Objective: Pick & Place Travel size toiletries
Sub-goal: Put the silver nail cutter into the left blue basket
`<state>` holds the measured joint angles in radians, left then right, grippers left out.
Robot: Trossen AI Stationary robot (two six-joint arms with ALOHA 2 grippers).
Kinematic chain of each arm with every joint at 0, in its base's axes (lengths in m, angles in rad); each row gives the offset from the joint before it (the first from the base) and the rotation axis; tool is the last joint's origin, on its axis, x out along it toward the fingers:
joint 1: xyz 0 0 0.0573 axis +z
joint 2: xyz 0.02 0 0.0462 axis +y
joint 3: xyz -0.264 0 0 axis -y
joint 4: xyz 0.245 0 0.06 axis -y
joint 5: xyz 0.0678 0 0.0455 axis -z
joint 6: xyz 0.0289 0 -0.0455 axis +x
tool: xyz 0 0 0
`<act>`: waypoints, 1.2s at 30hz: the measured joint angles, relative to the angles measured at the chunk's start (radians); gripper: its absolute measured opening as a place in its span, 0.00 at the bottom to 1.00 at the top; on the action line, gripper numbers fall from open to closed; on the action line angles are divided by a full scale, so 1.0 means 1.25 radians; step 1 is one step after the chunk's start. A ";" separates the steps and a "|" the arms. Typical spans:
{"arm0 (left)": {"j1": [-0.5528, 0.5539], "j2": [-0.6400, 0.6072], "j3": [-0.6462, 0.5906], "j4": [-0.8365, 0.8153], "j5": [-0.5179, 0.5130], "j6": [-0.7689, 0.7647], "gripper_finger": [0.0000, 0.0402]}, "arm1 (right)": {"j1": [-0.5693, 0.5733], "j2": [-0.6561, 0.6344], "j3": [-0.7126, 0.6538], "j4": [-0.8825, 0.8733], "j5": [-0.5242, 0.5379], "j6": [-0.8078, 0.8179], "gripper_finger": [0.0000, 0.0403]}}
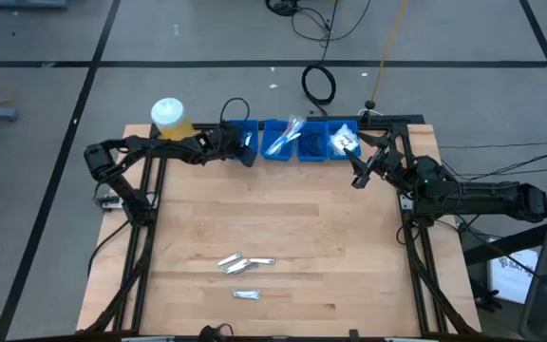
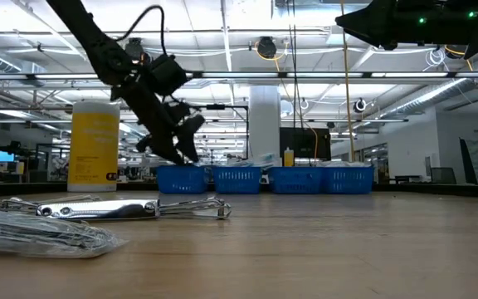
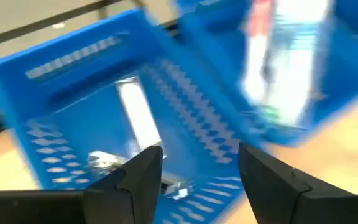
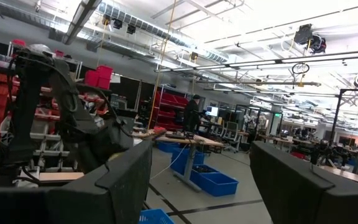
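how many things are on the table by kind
silver-white foil sachets loose on the wooden table: 4
blue plastic basket bins: 4
yellow jar with white cap: 1
total: 9

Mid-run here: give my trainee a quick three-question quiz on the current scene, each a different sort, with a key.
1. True or false: the left end effector is over the leftmost blue bin.
2. Roughly how many silver sachets lie on the near part of the table?
3. Multiple choice: the right end effector is A) gripping a sachet, B) open and empty, C) inside a bin.

Key: 1 true; 2 about four; 3 B.
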<state>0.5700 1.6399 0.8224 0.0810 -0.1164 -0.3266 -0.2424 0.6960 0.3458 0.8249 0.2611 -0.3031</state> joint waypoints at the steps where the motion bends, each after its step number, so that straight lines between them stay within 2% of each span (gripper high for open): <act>1: -0.006 -0.017 0.000 -0.014 0.023 0.009 0.52 | 0.000 0.000 0.000 0.000 0.000 -0.001 0.64; 8: -0.123 -0.195 0.000 -0.202 0.105 0.120 0.53 | 0.000 0.000 0.000 0.000 0.001 -0.016 0.64; 12: -0.256 -0.282 0.000 -0.278 0.114 0.105 0.53 | 0.000 0.000 0.000 0.000 0.002 -0.018 0.64; 15: -0.373 -0.306 0.001 -0.327 0.089 0.066 0.53 | 0.000 0.000 0.000 0.000 0.002 -0.018 0.64; 18: -0.482 -0.303 0.001 -0.398 0.057 0.024 0.53 | 0.000 0.000 0.000 0.000 0.002 -0.013 0.64; 23: -0.632 -0.262 0.000 -0.492 0.024 -0.140 0.53 | 0.000 0.000 0.000 0.001 0.001 0.000 0.64; 26: -0.706 -0.225 0.000 -0.483 0.015 -0.202 0.53 | 0.000 0.000 0.000 0.002 0.001 0.001 0.64; 31: -0.784 -0.146 0.000 -0.450 0.011 -0.243 0.53 | 0.000 0.000 0.000 0.006 0.001 0.004 0.64; 36: -0.811 -0.060 0.000 -0.391 0.009 -0.255 0.53 | 0.000 0.000 0.000 0.003 0.000 0.009 0.64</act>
<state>-0.4439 1.5649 0.8227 -0.4079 -0.1055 -0.6447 -0.2420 0.6956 0.3458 0.8288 0.2615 -0.2920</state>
